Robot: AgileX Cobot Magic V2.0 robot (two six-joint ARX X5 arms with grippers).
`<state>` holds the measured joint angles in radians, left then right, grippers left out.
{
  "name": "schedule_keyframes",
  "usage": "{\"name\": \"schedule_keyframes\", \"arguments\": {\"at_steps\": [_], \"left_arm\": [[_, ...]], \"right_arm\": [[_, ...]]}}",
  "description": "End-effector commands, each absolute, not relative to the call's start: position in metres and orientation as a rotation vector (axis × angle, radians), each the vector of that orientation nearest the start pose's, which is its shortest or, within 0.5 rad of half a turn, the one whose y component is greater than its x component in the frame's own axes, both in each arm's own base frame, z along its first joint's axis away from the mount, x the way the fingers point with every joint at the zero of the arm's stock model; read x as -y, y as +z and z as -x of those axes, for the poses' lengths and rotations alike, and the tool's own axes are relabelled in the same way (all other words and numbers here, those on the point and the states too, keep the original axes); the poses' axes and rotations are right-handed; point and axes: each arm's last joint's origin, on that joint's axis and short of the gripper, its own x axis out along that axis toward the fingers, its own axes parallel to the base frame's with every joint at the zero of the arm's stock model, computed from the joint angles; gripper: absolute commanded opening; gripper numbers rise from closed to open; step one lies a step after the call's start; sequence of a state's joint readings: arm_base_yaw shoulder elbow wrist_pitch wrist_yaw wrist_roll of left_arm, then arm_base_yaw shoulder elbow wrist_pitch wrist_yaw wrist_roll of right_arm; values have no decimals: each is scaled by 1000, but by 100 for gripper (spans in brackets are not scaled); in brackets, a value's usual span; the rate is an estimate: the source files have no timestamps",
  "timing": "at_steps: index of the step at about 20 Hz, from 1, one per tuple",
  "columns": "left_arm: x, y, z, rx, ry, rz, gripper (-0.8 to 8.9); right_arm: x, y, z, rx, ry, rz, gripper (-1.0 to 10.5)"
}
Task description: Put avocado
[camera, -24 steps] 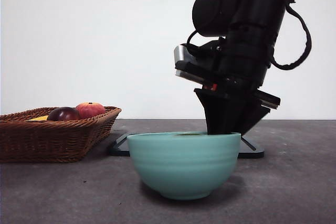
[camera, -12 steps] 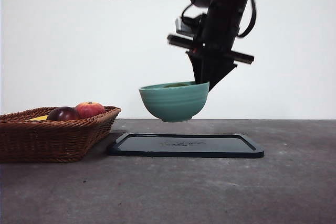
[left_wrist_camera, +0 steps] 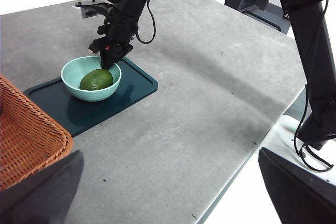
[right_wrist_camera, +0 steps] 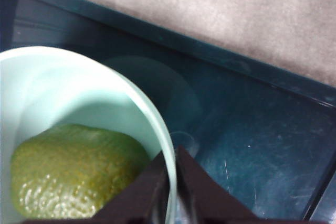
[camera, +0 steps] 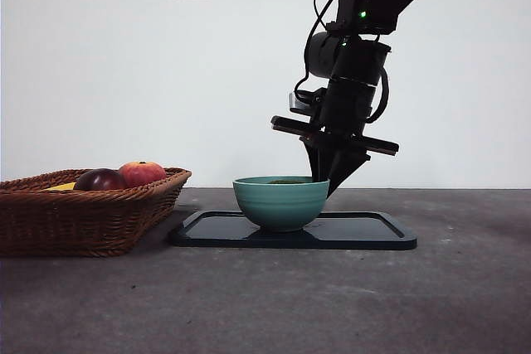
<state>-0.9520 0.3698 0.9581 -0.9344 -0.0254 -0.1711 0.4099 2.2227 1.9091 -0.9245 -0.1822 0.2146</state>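
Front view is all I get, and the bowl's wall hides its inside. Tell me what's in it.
Observer: The avocado lies inside the bowl.
Operator: Report the right tool's hold.
Observer: The right tool is shut on the bowl's rim, one jaw inside the wall, one outside.
Operator: Confirm where the bowl sits.
Observer: It rests on the tray, toward the end nearer the basket.
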Motion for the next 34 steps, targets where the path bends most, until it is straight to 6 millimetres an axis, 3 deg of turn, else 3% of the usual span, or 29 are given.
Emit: {"name": "schedule_keyframes", "arguments": {"at_steps": [1, 3, 4, 6, 7, 9, 11, 14, 16, 22, 25, 27, 30, 34], "left_arm": [[28, 355, -21, -376, -897, -1, 530], [28, 355, -21, -376, -897, -1, 530], [28, 355, -21, -376, -897, -1, 530], [28, 355, -21, -375, -897, 0, 530], [28, 355, -21, -376, -897, -1, 530], [28, 355, -21, -376, -897, -1, 530], [28, 355, -21, -376, -897, -1, 530], [28, 355, -21, -375, -897, 0, 530], [28, 355, -21, -375, -897, 0, 530], [28, 355, -21, -376, -897, -1, 530], [28, 355, -21, -375, -897, -1, 530], [28, 355, -21, -375, -897, -1, 530], [28, 355, -21, -375, -897, 0, 530], [28, 355, -21, -375, -897, 0, 530]], "right_arm": [[-195, 201, -428, -1277, 378, -44, 13], [-194, 201, -428, -1279, 377, -51, 129], [-194, 200, -427, -1289, 373, -48, 287], [-189, 210, -426, -1269, 340, -34, 350], [-184, 225, -424, -1230, 305, -21, 352], [-171, 270, -413, -1127, 287, -28, 496], [-159, 321, -384, -1060, 299, 9, 517], [-149, 379, -323, -1023, 269, 110, 542], [-145, 403, -286, -1020, 256, 175, 542], [-140, 450, -203, -902, 325, 253, 541], [-134, 462, -168, -835, 386, 263, 540], [-125, 458, -148, -814, 369, 270, 540], [-107, 437, -123, -775, 370, 237, 540], [-85, 392, -93, -702, 401, 149, 540]]}}
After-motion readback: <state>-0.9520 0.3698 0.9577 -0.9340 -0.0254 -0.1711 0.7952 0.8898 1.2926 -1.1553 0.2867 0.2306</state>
